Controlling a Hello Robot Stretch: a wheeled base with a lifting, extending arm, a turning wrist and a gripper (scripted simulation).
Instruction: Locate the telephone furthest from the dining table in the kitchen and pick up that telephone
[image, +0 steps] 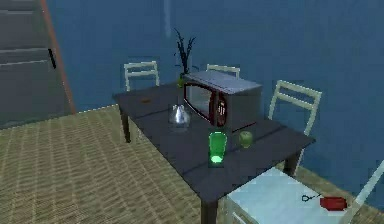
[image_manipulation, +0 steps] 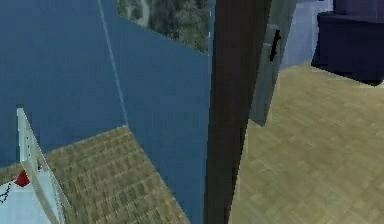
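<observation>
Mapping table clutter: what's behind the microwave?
A dark twiggy plant rises behind the microwave, with a white chair back beyond. The microwave covers the plant's base and the chair's seat.

I read soft, even, moderate light in both views. The table (image: 190, 145) top is dark with a faint sheen, and the green cup (image: 217, 148) stands out brightly against it. In the arm side view, the floor (image_manipulation: 310, 150) at right is lighter than the blue wall (image_manipulation: 150, 90). The door (image: 25, 60) edge leans at the forward view's left.

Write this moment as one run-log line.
ahead: dining table; on it: microwave, green cup, green apple; beside: white chair; bottom right: red object on pale surface; arm side view: blue wall
</observation>
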